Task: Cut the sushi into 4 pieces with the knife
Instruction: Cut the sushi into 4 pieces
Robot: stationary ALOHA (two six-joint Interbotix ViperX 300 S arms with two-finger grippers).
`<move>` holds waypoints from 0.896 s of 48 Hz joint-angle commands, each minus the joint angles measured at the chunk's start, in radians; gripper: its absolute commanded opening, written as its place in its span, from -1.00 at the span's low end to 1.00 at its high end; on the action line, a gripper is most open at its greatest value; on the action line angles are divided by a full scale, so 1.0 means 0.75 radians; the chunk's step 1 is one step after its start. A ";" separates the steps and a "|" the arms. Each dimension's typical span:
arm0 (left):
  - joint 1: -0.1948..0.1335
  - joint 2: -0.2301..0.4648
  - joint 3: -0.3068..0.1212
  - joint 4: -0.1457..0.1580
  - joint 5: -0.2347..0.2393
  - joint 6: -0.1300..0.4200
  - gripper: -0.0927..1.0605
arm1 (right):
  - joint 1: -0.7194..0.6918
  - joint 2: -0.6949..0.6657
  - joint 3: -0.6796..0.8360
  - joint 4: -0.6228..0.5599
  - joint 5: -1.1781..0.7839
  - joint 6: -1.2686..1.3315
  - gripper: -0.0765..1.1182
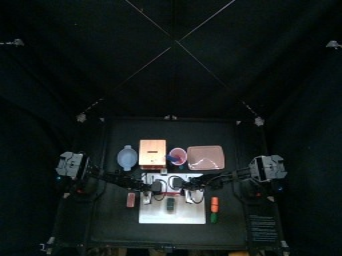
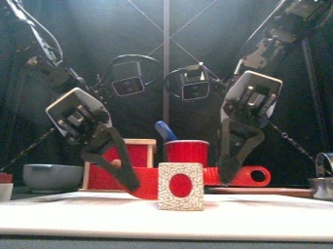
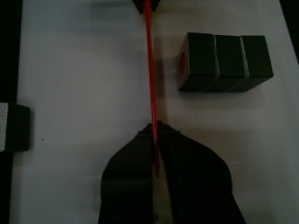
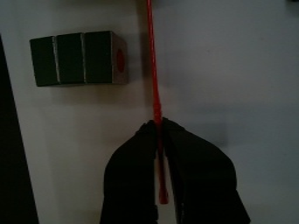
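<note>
- The left gripper [image 3: 153, 136] is clamped shut on the thin red knife [image 3: 149, 79]. The blade runs straight up the middle of the left wrist frame from between the jaw tips.
- The right gripper [image 4: 156, 124] is likewise closed on the same red knife [image 4: 152, 70], which runs from between its jaws to the top of the right wrist frame.
- In the front view the left gripper [image 2: 128, 185] slants down at lower left and the right gripper [image 2: 232, 173] at centre right. The knife lies level between them, and its rounded end with a hole [image 2: 256, 176] shows just right of the right gripper.
- The sushi roll [image 3: 228, 61] lies on the white cutting board [image 3: 82, 79], at the upper right of the left wrist frame. It shows three dark blocks pressed together, near the blade but apart from it.
- In the right wrist frame the roll [image 4: 79, 59] sits upper left, with a red spot on the end facing the blade.
- The front view shows the roll [image 2: 181, 186] at lower centre between the two grippers, a white end face with a red centre turned to the camera.
- In the top view it [image 1: 170, 205] lies at lower centre.
- Behind, on the table:
  - a red cup [image 2: 189, 151] holding a blue knife [image 2: 164, 129]
  - a wooden box [image 2: 135, 146] left of the cup
  - a bowl [image 2: 50, 175] at far left
  - a pink tray [image 1: 205, 156] right of the cup
</note>
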 commanded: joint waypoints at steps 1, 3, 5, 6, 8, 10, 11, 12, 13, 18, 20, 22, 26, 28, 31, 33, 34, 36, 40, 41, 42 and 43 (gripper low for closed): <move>0.029 -0.004 0.000 0.029 0.022 0.004 -0.13 | -0.020 -0.014 -0.008 -0.022 0.008 -0.004 -0.48; 0.039 -0.016 0.002 0.043 0.022 0.004 -0.13 | -0.025 -0.031 -0.008 -0.025 0.014 -0.004 -0.48; 0.045 -0.039 0.002 0.061 0.022 0.004 -0.13 | -0.027 -0.051 -0.008 -0.022 0.018 -0.004 -0.48; 0.047 -0.053 0.002 0.078 0.022 0.004 -0.13 | -0.025 -0.063 -0.008 -0.025 0.022 -0.004 -0.48; 0.049 -0.088 0.002 0.115 0.022 0.004 -0.13 | -0.027 -0.090 -0.012 -0.025 0.033 -0.004 -0.48; 0.051 -0.123 0.002 0.145 0.022 0.004 -0.13 | -0.027 -0.123 -0.014 -0.025 0.043 -0.004 -0.48; 0.053 -0.139 0.002 0.160 0.022 0.004 -0.13 | -0.027 -0.143 -0.016 -0.025 0.047 -0.002 -0.48; 0.055 -0.162 0.000 0.176 0.022 0.002 -0.13 | -0.027 -0.164 -0.018 -0.025 0.053 -0.002 -0.48; 0.057 -0.182 0.002 0.190 0.022 0.002 -0.13 | -0.029 -0.178 -0.020 -0.025 0.055 -0.002 -0.48; 0.049 -0.268 0.012 0.217 0.025 0.000 -0.13 | -0.022 -0.241 -0.027 -0.018 0.074 -0.002 -0.48; 0.047 -0.292 0.014 0.219 0.025 0.000 -0.13 | -0.018 -0.260 -0.031 -0.012 0.078 0.000 -0.48; 0.045 -0.307 0.016 0.217 0.022 0.000 -0.13 | -0.014 -0.266 -0.033 -0.006 0.078 0.000 -0.48; 0.029 -0.313 0.016 0.215 0.022 -0.002 -0.13 | 0.012 -0.264 -0.037 0.018 0.078 0.000 -0.48; 0.004 -0.309 0.018 0.213 0.022 -0.004 -0.13 | 0.031 -0.262 -0.039 0.029 0.080 0.000 -0.48; -0.033 -0.303 0.016 0.200 0.022 -0.006 -0.13 | 0.055 -0.258 -0.039 0.051 0.078 0.000 -0.48; -0.051 -0.299 0.014 0.184 0.025 -0.008 -0.13 | 0.070 -0.258 -0.039 0.065 0.078 0.000 -0.48; -0.063 -0.297 0.012 0.172 0.022 -0.008 -0.13 | 0.078 -0.256 -0.039 0.076 0.078 0.000 -0.48; -0.080 -0.297 0.012 0.147 0.022 -0.006 -0.13 | 0.090 -0.256 -0.039 0.088 0.078 0.000 -0.48; -0.098 -0.297 0.012 0.100 0.022 -0.006 -0.13 | 0.104 -0.256 -0.039 0.110 0.072 0.000 -0.48; -0.104 -0.295 0.012 0.086 0.022 -0.006 -0.13 | 0.108 -0.256 -0.039 0.115 0.072 0.000 -0.48; -0.108 -0.295 0.012 0.076 0.022 -0.006 -0.13 | 0.112 -0.254 -0.039 0.121 0.070 0.000 -0.48; -0.112 -0.295 0.014 0.063 0.025 -0.006 -0.13 | 0.115 -0.252 -0.039 0.123 0.067 0.000 -0.48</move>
